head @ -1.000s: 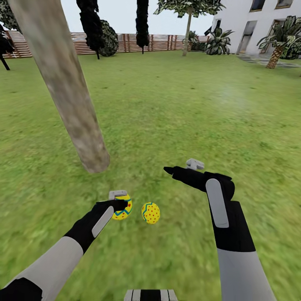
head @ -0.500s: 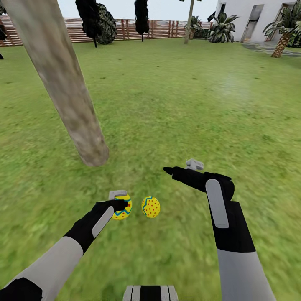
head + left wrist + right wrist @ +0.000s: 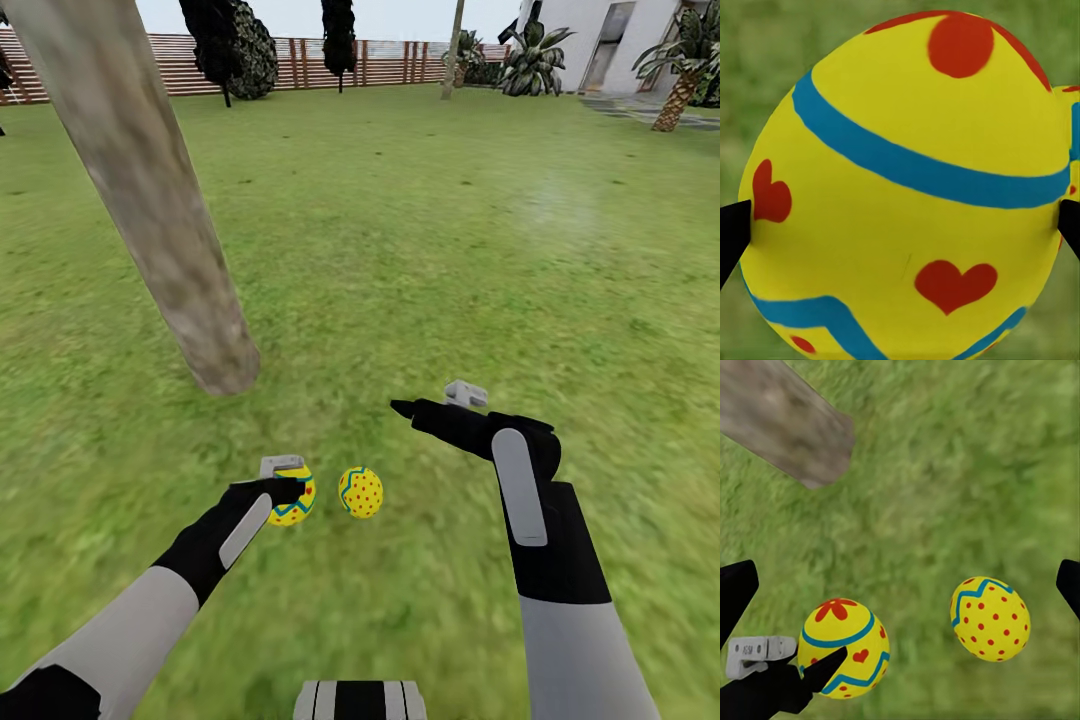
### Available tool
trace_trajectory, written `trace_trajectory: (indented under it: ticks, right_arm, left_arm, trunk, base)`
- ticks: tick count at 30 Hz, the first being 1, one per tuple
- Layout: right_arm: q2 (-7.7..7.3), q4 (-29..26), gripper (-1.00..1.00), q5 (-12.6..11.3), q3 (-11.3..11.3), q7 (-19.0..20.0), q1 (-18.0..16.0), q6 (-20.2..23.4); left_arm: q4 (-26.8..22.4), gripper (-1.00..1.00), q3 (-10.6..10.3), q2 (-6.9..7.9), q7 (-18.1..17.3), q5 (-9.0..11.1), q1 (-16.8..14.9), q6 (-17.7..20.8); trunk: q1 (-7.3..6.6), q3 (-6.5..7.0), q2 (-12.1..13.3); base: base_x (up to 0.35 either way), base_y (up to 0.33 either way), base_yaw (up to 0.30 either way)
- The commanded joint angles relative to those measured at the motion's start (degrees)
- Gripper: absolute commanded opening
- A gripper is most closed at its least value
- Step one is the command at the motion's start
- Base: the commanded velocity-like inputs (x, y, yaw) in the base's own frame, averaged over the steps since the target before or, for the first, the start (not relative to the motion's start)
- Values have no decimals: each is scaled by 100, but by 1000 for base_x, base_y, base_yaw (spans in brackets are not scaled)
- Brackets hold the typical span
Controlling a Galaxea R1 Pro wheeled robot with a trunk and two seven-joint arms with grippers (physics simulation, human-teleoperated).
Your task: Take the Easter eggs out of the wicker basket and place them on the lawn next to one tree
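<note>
The lawn (image 3: 420, 230) spread wide and mottled green across the head view, closed off along the top edge by a brown slat fence (image 3: 300, 62), with a white house (image 3: 600, 30) in the upper right corner. A thick grey-brown tree (image 3: 150, 190) trunk slanted down from the upper left of the frame and met the grass left of centre.

Below the trunk's foot, in the lower middle of the frame, the left gripper (image 3: 288, 492) pinched a yellow egg with hearts (image 3: 298, 500) between its black fingertips; the left wrist view showed that egg (image 3: 907, 187) up close, a dark fingertip pressed against each side. Just to its right, a second egg with red dots (image 3: 361, 493) lay on the grass, apart from the held one.

The right gripper (image 3: 425, 402) hovered at centre right, above and to the right of the dotted egg; its fingers stood spread wide at the two edges of the right wrist view, with both eggs between them.
</note>
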Motion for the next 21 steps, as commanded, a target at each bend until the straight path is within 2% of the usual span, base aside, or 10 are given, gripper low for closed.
trace_trajectory:
  ticks: [1, 21]
  right_arm:
    - [1, -5, 100, -59, -1, -60, -3, 18]
    - [-1, -5, 100, -58, -17, -60, -2, 18]
  left_arm:
    - [-22, -100, -32, 8, 53, 57, 1, 10]
    - [-31, -100, -32, 0, 87, 57, 9, -26]
  trunk:
    - [-1, -5, -2]
    - [-1, -5, -2]
  base:
    - [0, 0, 0]
    - [38, 23, 0]
